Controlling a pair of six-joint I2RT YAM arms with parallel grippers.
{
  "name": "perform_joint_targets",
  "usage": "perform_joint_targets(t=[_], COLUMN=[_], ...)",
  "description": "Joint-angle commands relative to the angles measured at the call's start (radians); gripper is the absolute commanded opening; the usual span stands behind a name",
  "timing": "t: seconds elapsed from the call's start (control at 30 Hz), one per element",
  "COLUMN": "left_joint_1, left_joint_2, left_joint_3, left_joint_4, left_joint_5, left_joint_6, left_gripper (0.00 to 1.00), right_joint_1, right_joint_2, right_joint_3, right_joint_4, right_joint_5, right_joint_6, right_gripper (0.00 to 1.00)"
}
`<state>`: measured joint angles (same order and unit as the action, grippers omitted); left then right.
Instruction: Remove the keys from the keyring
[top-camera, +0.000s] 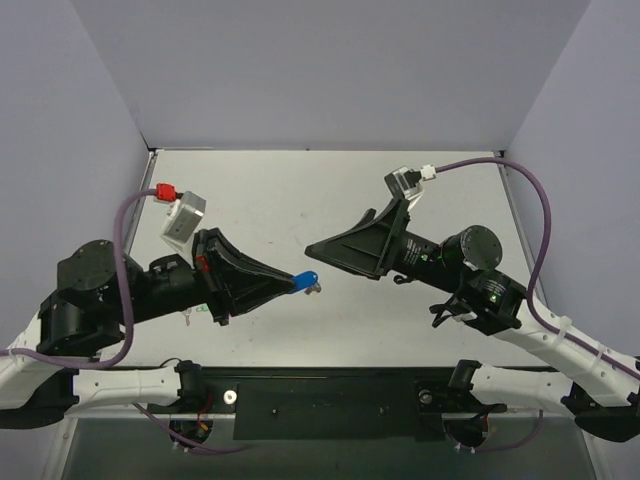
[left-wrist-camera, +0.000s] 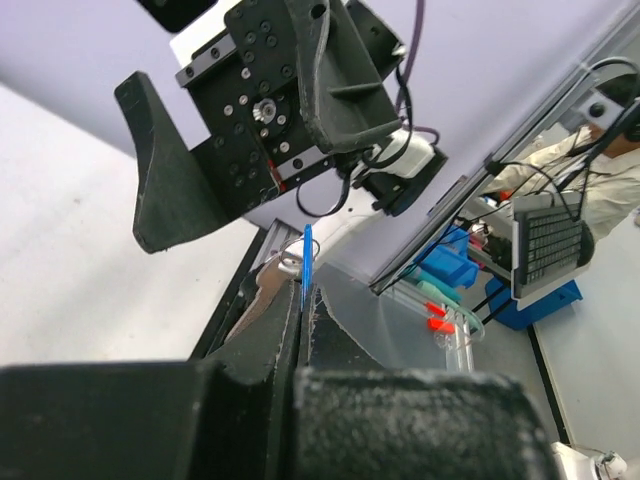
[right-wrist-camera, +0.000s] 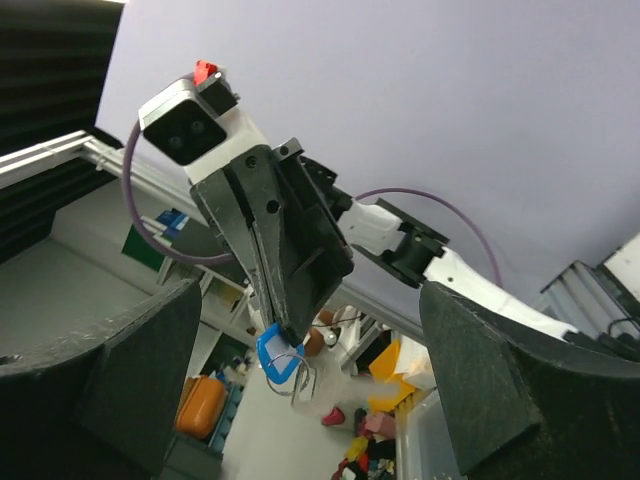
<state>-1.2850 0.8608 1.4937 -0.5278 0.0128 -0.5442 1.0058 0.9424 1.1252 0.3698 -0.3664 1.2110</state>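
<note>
My left gripper (top-camera: 297, 282) is shut on the small blue oval tag (top-camera: 307, 282) and holds it above the table. In the right wrist view the blue tag (right-wrist-camera: 264, 350) shows its pale centre. Its thin ring (right-wrist-camera: 287, 373) hangs below it, with a tiny silver key (right-wrist-camera: 303, 386) on it. In the left wrist view the tag (left-wrist-camera: 306, 262) stands edge-on between my shut fingertips (left-wrist-camera: 283, 318). My right gripper (top-camera: 312, 247) is open and empty. It points at the tag from a short way off, its fingers (right-wrist-camera: 150, 350) spread wide.
A green tag with a silver key (top-camera: 198, 313) lies on the table, partly hidden under my left arm. Purple cables loop from both wrists. Grey walls close the table at the left, right and back.
</note>
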Motion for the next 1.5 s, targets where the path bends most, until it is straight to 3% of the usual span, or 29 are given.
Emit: perform_joint_targets(t=[0.0,0.27,1.13,1.47], left_joint_1=[0.004,0.004,0.004,0.004], left_joint_2=[-0.023,-0.049,-0.022,-0.049], left_joint_3=[0.074,0.082,0.161,0.142], left_joint_4=[0.015,0.077,0.06,0.086], left_joint_5=[0.039,0.016,-0.117,-0.091], left_joint_6=[0.032,0.041,0.115,0.125], left_gripper=[0.0,0.0,0.0,0.0], right_joint_1=[0.069,0.175,0.224,0.208], right_joint_2=[0.056,0.176,0.207,0.196], right_joint_3=[0.11,0.183,0.157,0.139], right_joint_4=[0.208,0.412,0.486,0.463], right_joint_5=[0.0,-0.011,0.014,0.023], right_joint_6=[-0.005,0.021,0.03,0.016], right_gripper=[0.85,0.85,0.8,0.79])
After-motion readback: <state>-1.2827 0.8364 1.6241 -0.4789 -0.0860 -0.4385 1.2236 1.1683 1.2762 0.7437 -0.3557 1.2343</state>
